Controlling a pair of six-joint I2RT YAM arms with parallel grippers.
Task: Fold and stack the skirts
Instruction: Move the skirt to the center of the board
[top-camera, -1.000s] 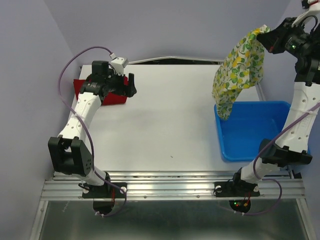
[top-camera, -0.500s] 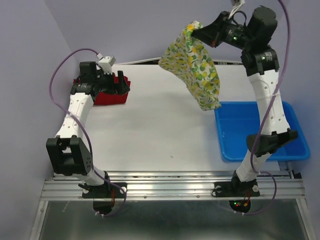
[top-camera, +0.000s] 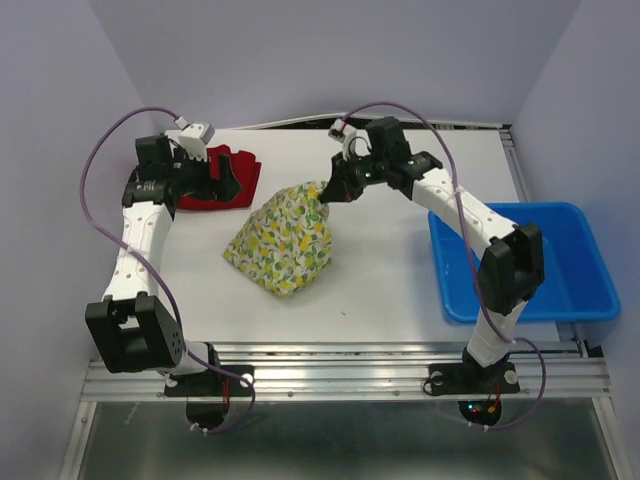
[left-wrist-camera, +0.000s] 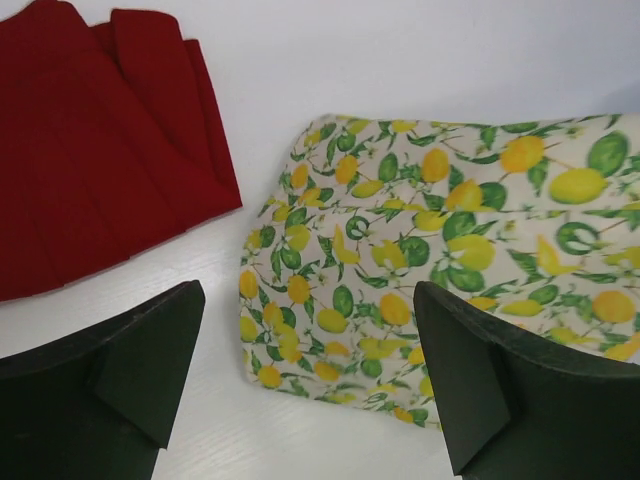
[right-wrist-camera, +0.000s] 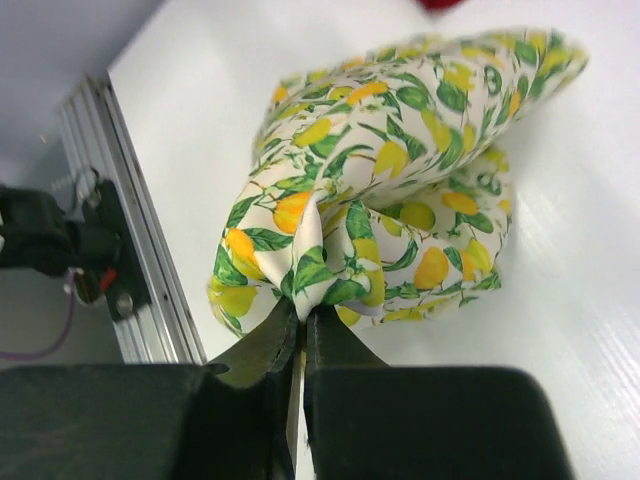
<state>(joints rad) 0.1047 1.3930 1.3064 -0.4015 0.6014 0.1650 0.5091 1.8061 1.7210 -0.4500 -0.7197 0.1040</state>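
Brings the lemon skirt (top-camera: 280, 245) down from mid-air near the blue bin (top-camera: 500, 210) onto the middle of the table (top-camera: 385, 285) — bunched, unfolded, one corner pinched tight in the right gripper (top-camera: 328, 193). Farther back, hovers with left gripper (top-camera: 228, 178) spread and empty by the red skirt (top-camera: 205, 192), seemingly folded already. Leaves folding, stacking.

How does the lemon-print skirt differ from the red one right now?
The lemon skirt is white with yellow lemons and green leaves; the red skirt is plain. The lemon skirt is bunched, one corner pinched by the right gripper; the red skirt lies flat, unheld. Both are cloth on the table.
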